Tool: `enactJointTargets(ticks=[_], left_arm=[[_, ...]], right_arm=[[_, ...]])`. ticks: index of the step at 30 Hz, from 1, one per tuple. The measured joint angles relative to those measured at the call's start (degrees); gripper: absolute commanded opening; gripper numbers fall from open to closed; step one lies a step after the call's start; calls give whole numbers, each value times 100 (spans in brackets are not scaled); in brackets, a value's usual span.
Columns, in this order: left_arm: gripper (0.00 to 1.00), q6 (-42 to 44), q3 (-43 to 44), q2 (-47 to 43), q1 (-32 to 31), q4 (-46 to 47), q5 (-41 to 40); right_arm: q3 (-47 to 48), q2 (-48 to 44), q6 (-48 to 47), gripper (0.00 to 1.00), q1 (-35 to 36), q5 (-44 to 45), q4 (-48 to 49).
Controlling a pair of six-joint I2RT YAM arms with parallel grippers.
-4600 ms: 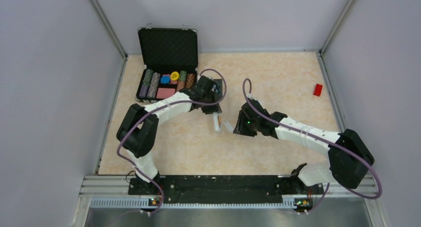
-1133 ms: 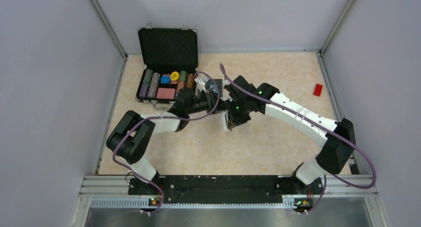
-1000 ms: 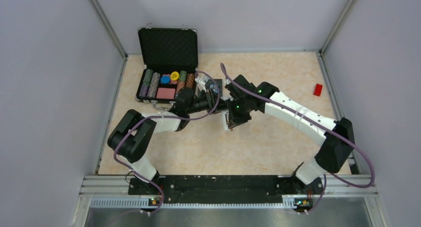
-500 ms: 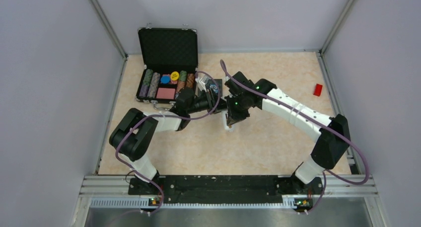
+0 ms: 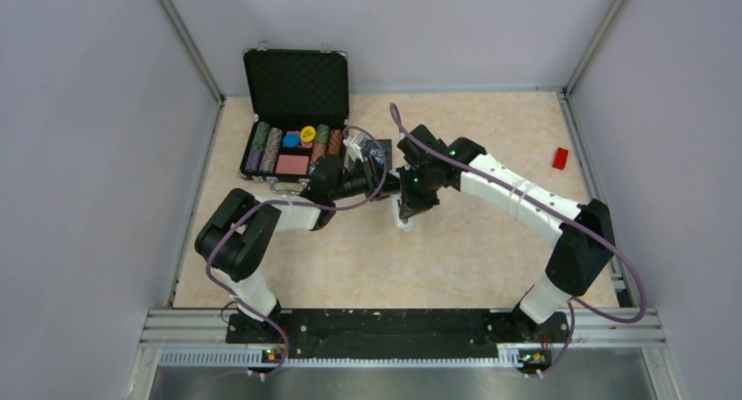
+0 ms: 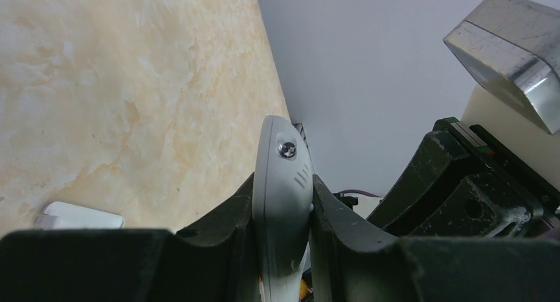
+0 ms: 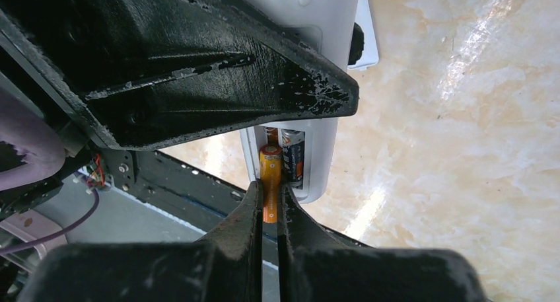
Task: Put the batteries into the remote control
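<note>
- Case (image 5: 296, 89): one black case, lid raised, at the far left of the table (image 5: 490, 120). It holds rows of coloured chips (image 5: 297, 139) and one pink slab (image 5: 291, 164). The chips are too small to count.
- Left gripper (image 6: 282, 186): clenched on the broad faces of the remote control (image 6: 285, 163), which it holds roughly flat above the table, just right of the case.
- Cover (image 6: 80, 215): one small white plate lies flat on the table beneath the remote control, touching neither gripper.
- Obstruction: in the right wrist view the left gripper's black fingers (image 7: 198, 71) hide most of the remote control. Only its open battery bay and parts of its pale casing are visible.
- Batteries, two counted: the dark battery (image 7: 293, 158) lies in the bay. The orange battery (image 7: 269, 166) is beside it, with its far end at the empty slot. Whether it is seated cannot be told.
- Right gripper (image 7: 269, 188): closed tight on the near end of the orange battery, from the remote control's right side.
- Red block (image 5: 560, 157): one, alone near the right wall, well apart from both arms.
- Surface and room: beige marbled table, pale grey walls on three sides, a metal rail (image 5: 394, 334) at the near edge carrying both arm bases.
</note>
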Motion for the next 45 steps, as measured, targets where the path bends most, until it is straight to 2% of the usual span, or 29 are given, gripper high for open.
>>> enactJointTargets(ticks=[7,17,26,32,37,39,45], left_arm=[[0,-293,0,192,2,133,4],[0,-874,0,402,-13,398,-63],[0,-990,0,404,0,387,-127],[0,-994,0,402,26,310,-133],[0,-992,0,402,26,256,-133],[0,-990,0,402,26,245,-131],[0,-1012,22,402,26,173,-125]], right_arm=[[2,46,101,13,-37,81,55],[2,96,175,38,-46,70,289],[72,52,197,39,-57,68,291],[72,-155,190,29,-114,240,175],[70,-181,188,26,-151,330,162],[63,-186,188,27,-151,348,164],[-81,-400,149,39,-151,417,267]])
